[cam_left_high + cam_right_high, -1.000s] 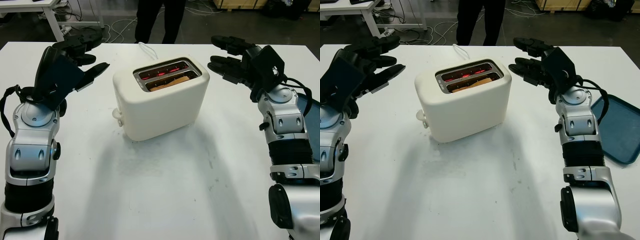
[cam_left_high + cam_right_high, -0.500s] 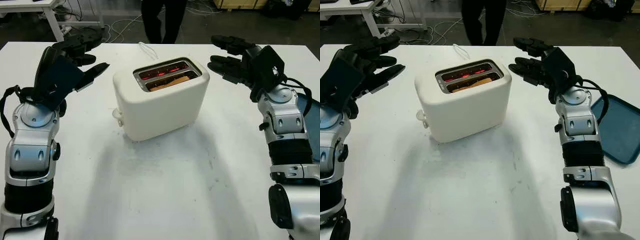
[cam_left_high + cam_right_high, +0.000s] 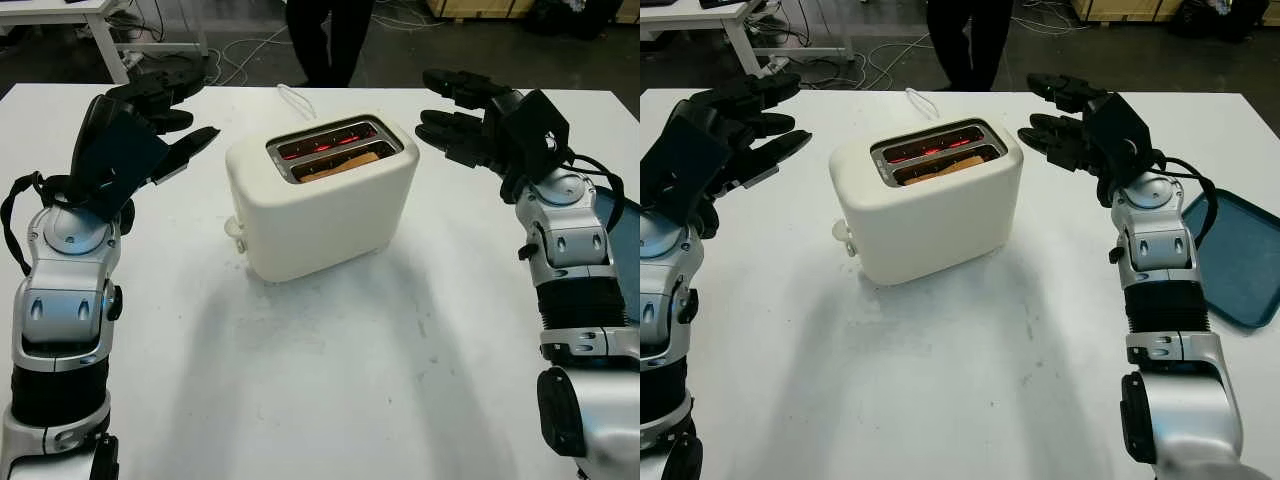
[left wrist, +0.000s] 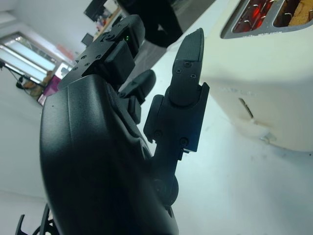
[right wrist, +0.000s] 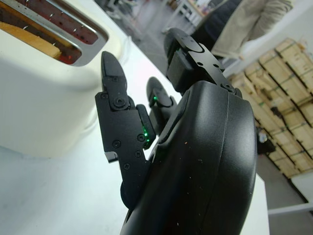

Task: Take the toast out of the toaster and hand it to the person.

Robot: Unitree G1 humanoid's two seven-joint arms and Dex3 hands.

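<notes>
A cream two-slot toaster stands at the middle of the white table, both slots glowing red. A brown slice of toast sits low in the nearer slot, also seen as toast from the right wrist. My left hand hovers open to the toaster's left, a short gap away. My right hand hovers open to its right, fingers pointing at the toaster's top corner. A person in dark trousers stands beyond the table's far edge.
A blue tray lies at the table's right edge beside my right arm. The toaster's white cord runs off the far edge. A white desk and floor cables sit behind at the left.
The person behind the table has shifted slightly to the right. Both hands and the toaster stay where they were.
</notes>
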